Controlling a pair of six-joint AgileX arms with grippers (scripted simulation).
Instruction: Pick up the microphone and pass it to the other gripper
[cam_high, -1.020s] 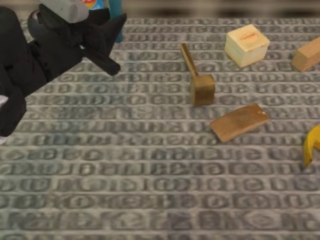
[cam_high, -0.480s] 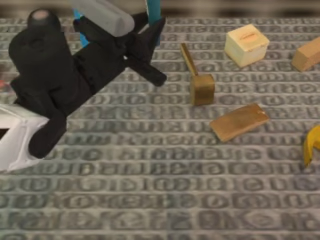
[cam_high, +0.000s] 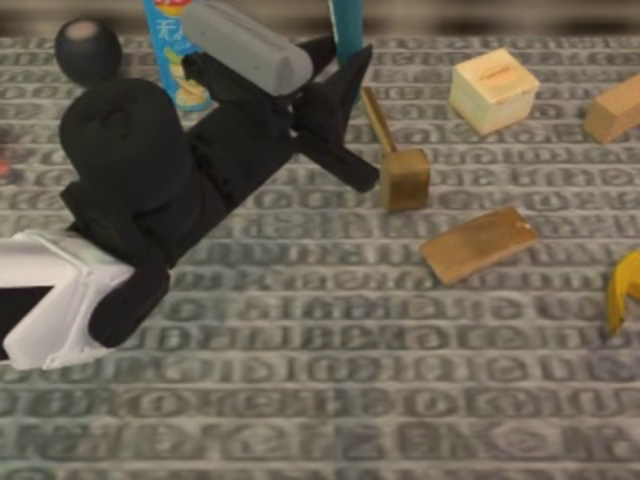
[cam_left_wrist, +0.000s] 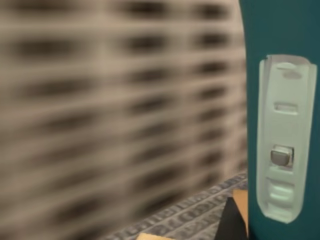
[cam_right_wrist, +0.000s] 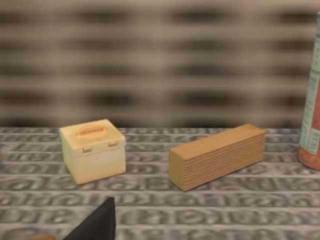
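The microphone (cam_high: 347, 25) has a teal handle that runs out of the top view's far edge. In the left wrist view the microphone (cam_left_wrist: 282, 100) fills one side, showing its white switch strip (cam_left_wrist: 285, 140). My left gripper (cam_high: 360, 110) hangs above the table at the back, left of centre, shut on the microphone. One black fingertip (cam_left_wrist: 232, 222) shows beside the handle. The microphone's head is out of view. My right gripper (cam_right_wrist: 98, 224) is outside the top view; only a black part of it shows in the right wrist view.
A blue chips can (cam_high: 178, 55) and a black ball (cam_high: 88, 48) stand at the back left. Just right of the gripper lies a wooden mallet (cam_high: 404, 175). A flat board (cam_high: 478, 243), cream box (cam_high: 493, 90), wooden block (cam_high: 612, 110) and yellow banana (cam_high: 625, 290) lie further right.
My left arm has swung to the right along the back of the table, carrying the microphone with it. The chips can behind it has come into view.
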